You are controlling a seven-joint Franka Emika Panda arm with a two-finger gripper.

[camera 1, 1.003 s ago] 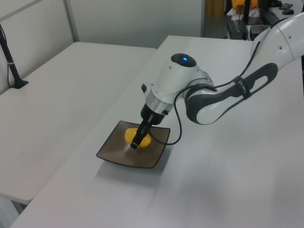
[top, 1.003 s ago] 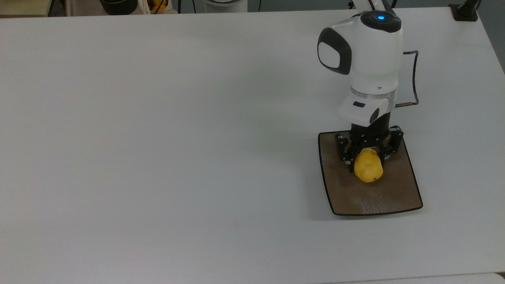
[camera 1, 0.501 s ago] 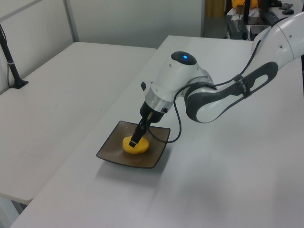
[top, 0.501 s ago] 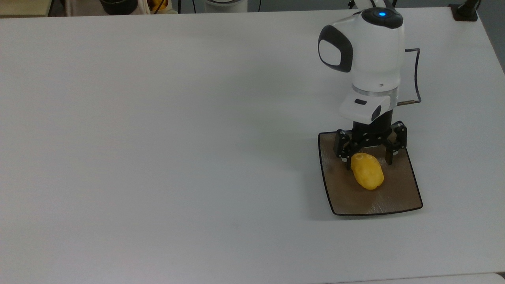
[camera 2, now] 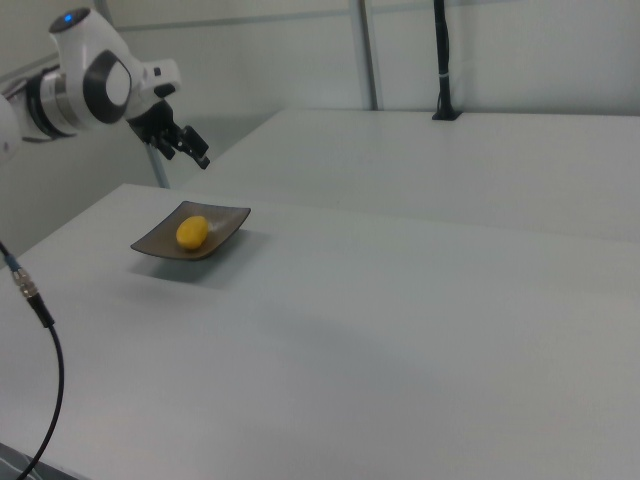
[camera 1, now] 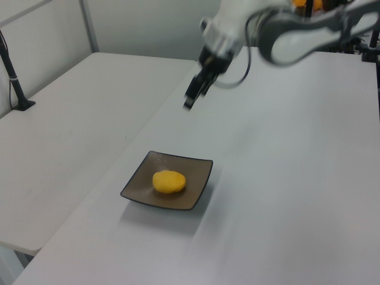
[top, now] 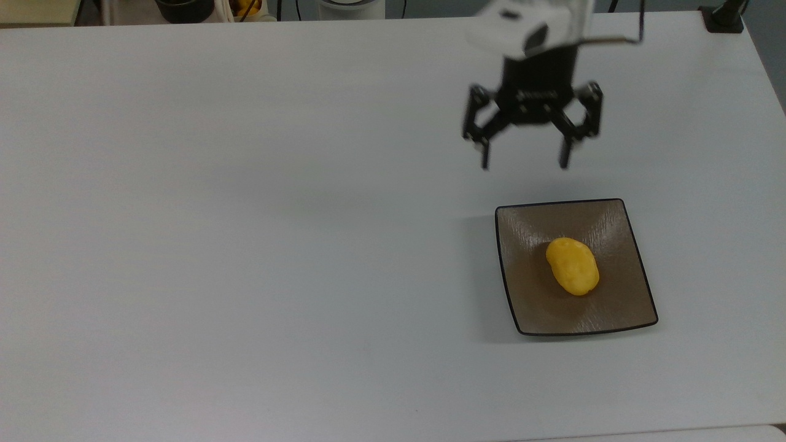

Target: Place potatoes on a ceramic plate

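The black two-finger gripper (top: 525, 161) has lifted clear of the square brown-grey ceramic plate (top: 620, 307), fingers spread and empty; the small yellow egg-shaped potato (top: 572, 266) lies near the plate's centre.

The top view looks straight down, the left and right views slant from opposite sides, all sharing the plate (top: 620, 307).

Quick count: one yellow potato (top: 572, 266), sitting on one square brown plate (top: 528, 310), both on one white table (top: 245, 215). One gripper (top: 524, 163) hangs at the plate's 12 o'clock in the top view.
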